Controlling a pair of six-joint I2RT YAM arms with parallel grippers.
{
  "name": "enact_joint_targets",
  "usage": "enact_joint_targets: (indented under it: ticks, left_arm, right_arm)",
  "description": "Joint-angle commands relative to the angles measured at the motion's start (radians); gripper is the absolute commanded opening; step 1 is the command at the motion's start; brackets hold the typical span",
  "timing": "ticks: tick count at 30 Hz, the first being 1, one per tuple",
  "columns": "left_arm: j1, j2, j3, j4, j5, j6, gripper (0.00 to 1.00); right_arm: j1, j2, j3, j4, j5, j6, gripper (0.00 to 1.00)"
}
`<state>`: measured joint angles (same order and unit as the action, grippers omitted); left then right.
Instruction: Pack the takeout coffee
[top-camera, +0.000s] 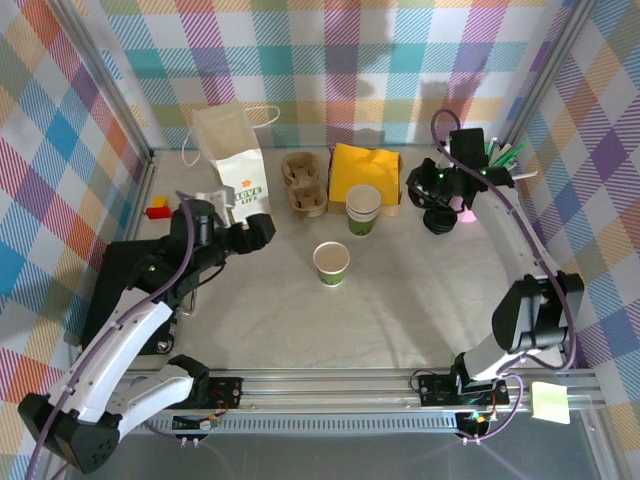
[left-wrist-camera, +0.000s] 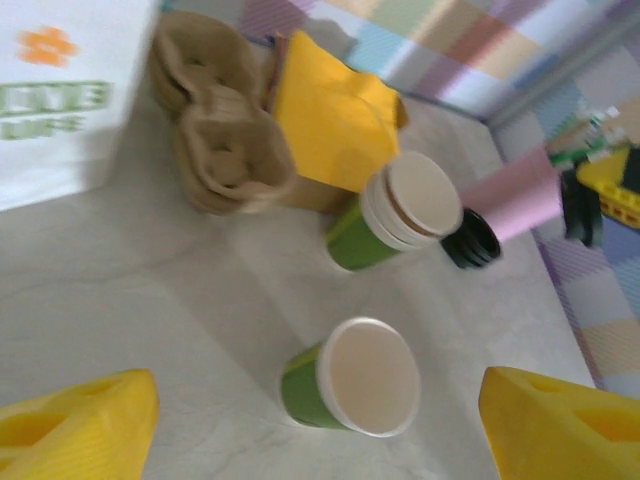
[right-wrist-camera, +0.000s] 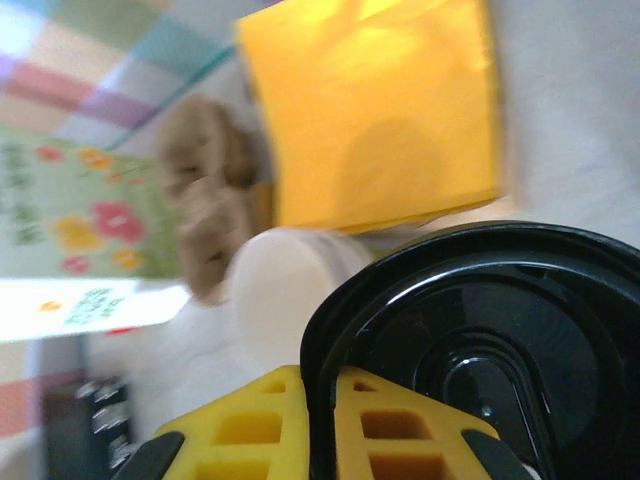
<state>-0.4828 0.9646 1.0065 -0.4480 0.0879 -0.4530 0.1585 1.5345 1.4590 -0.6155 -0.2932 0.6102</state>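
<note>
The takeout coffee cup (top-camera: 332, 263) is shown standing upright and uncovered near the middle of the table (top-camera: 400, 310), apart from both grippers. The left gripper (top-camera: 255, 230) is placed to its left, its yellow fingers (left-wrist-camera: 90, 415) spread wide with nothing clasped between them. The right gripper (top-camera: 436, 203) is seen at the far right, clamped on the rim of a black lid (right-wrist-camera: 480, 330). A stack of cups (top-camera: 363, 208), a pulp tray (top-camera: 304, 182), yellow napkins (top-camera: 364, 168) and a white paper bag (top-camera: 232, 160) are ranged behind.

Table (top-camera: 420, 310) with paper cup (top-camera: 331, 262), pulp tray (top-camera: 305, 183), bag (top-camera: 235, 160).
</note>
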Motion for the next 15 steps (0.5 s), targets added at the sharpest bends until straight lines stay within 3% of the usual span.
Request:
enact_joint_targets:
  ticks: [1,8,15]
  left_arm:
    - [-0.094,0.044,0.036,0.112,0.005,-0.007,0.83]
    - [-0.26,0.178,0.061,0.306,0.012,0.015,0.83]
    - [-0.325,0.256,0.022,0.471,0.05,0.061,0.9]
  right_arm:
    - [0.065,-0.078,-0.072,0.135,-0.164,0.155,0.1]
    - [0.211,-0.192,-0.205,0.294,-0.166,0.338,0.1]
    - [0.292,-0.219,-0.266,0.363,-0.156,0.433,0.11]
